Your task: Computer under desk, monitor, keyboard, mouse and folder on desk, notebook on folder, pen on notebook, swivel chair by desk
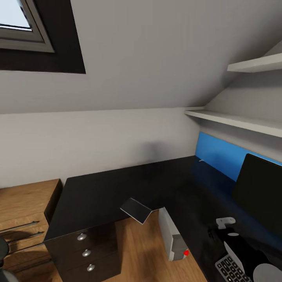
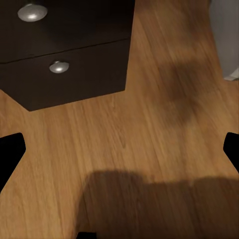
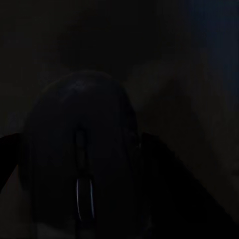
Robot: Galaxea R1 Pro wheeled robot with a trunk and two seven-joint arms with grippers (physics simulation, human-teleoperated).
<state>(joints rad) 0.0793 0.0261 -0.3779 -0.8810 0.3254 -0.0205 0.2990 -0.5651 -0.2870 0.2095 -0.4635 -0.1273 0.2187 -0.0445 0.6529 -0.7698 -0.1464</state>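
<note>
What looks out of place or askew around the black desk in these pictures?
The notebook looks odd. It sits tilted at the inner corner of the desk, and part of it seems to poke past the edge over the wooden floor instead of lying flat. Nothing else stands out.

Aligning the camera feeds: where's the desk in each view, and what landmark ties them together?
Head view: the desk spans the middle, with its drawers at lower left.
Left wrist view: its drawer front, seen close, meets the wooden floor.
Right wrist view: the mouse sits close up against a dark surface; too dark to confirm that is the desk.
Shared landmark: the round silver knobs, in the head and left wrist views.
</note>
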